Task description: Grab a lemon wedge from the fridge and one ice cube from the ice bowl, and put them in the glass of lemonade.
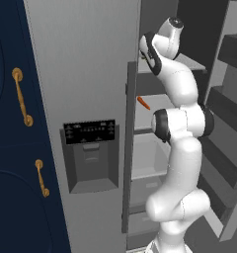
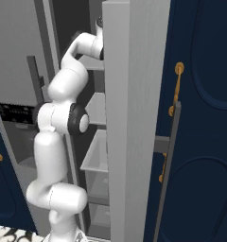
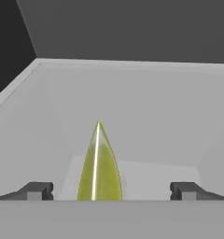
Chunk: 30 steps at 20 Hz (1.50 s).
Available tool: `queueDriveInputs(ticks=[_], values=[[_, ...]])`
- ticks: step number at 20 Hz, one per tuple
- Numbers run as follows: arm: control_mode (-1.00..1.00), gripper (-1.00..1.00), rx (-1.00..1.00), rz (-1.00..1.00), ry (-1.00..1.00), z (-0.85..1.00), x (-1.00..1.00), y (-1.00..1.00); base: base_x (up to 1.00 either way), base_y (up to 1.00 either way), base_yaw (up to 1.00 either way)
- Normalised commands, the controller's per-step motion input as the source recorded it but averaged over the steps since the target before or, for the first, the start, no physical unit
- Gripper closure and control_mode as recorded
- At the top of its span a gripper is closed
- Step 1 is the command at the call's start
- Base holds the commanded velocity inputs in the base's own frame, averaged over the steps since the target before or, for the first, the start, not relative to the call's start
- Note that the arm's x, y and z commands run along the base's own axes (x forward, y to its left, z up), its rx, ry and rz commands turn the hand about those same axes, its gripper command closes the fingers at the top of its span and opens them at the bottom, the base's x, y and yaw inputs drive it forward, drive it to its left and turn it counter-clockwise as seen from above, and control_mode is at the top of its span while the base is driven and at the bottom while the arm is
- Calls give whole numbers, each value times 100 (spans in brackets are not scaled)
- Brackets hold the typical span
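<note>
Lemon wedge stands on the pale fridge shelf between the tips of the pincer, nearer the left one, its sharp ridge facing the camera. The jaws are spread wide and hold nothing. It looks light, soft and probably slippery; pressing gently on its two flat flanks, low down, seems the safest hold.

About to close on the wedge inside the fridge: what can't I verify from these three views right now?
- Gripper: hidden in both base views, by the arm and by the fridge door.
- Lemon wedge: hand view only; its base is cut off at the bottom, so its contact with the shelf is unclear.
- Ice bowl and glass of lemonade: outside every view.
</note>
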Motion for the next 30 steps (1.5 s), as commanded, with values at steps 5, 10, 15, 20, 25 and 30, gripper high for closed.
queueDriveInputs(ticks=[5, 10, 15, 20, 25, 30], values=[[-100, 100, 0, 0, 4, 0, 12, 0, 0, 0, 0], [-100, 100, 0, 0, 1, 0, 12, 0, 0, 0, 0], [-100, 100, 0, -2, 1, -37, -42, -1, 0, 0, 0], [-100, 100, 0, -9, -7, -54, -100, -3, 0, 0, 0], [-100, 100, 0, -8, -28, -35, -100, 0, 0, 0, 0], [-100, 100, -2, -11, -45, -35, -100, 0, 0, 0, 0]])
